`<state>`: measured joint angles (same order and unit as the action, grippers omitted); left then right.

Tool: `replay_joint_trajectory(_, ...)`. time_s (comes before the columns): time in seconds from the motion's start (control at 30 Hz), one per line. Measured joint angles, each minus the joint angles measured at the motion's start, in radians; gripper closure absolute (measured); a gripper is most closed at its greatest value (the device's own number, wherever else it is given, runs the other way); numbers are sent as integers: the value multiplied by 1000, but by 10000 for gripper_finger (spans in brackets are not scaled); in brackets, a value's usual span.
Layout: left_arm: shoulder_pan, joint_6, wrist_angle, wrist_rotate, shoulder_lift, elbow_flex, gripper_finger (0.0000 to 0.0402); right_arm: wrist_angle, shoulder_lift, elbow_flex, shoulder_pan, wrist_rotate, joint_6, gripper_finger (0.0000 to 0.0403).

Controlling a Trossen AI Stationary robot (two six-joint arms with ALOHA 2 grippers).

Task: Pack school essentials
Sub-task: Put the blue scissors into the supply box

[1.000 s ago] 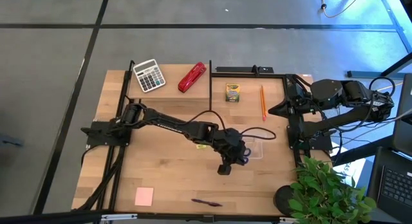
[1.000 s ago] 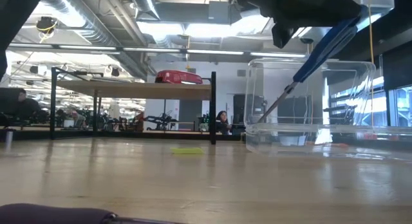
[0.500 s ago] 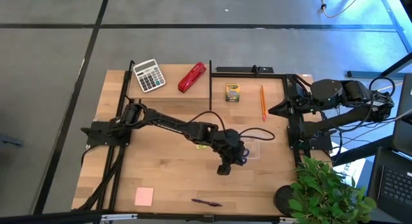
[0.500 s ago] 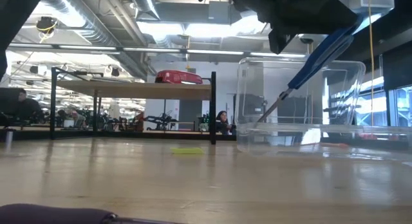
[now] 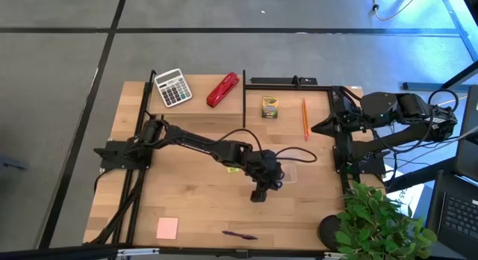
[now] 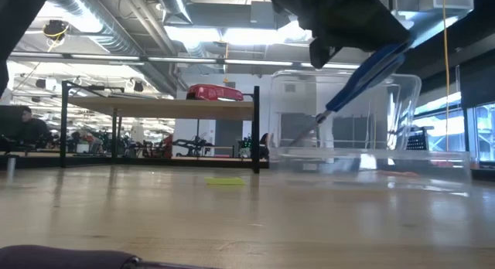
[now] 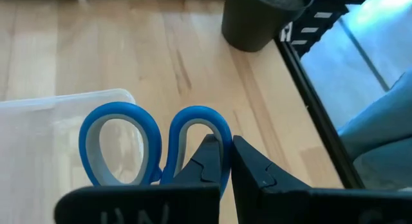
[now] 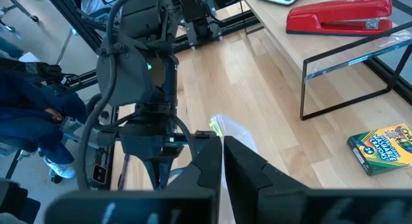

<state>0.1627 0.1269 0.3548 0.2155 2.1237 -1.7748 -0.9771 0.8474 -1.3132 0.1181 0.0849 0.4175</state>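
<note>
My left gripper (image 5: 263,187) (image 7: 222,143) is shut on the blue-handled scissors (image 6: 363,68) over the table's middle right. The scissors slant down into a clear plastic container (image 5: 293,172) (image 6: 402,107) standing on the table. The yellow-green crayon box (image 5: 269,107) and the two orange pencils (image 5: 305,116) lie near the far edge. The tiny yellow block (image 5: 234,169) lies left of the gripper. The pink sticky-note pad (image 5: 167,228) and the dark purple pen (image 5: 239,234) lie by the near edge. My right gripper (image 5: 317,128) (image 8: 223,147) waits, shut, at the table's right side. My left gripper pinches the rim of one blue handle loop (image 7: 222,130) of the scissors, one finger (image 7: 205,153) inside the loop and the other outside. It comes from above. The scissors hang tilted below it, with the blades (image 6: 313,130) down inside the clear container.
A grey-white calculator (image 5: 172,87) and a red stapler (image 5: 222,90) sit on a raised shelf at the far left. The shelf's black frame post (image 6: 255,130) stands near the container. A potted plant (image 5: 377,219) fills the near right corner.
My left gripper has moved a little toward the table's left edge with the scissors, which now slant more. The clear container has slid along the table toward the left with them.
</note>
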Motion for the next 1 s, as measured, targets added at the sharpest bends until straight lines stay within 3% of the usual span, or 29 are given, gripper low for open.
replay_joint_trajectory(0.67, -7, 81, 79, -7, -10, -17, 401, 0, 0, 0, 0, 0, 0, 382)
replay_joint_trajectory(1.0, -42, 135, 151, -59, -9, -55, 401, 0, 0, 0, 0, 0, -2, 382)
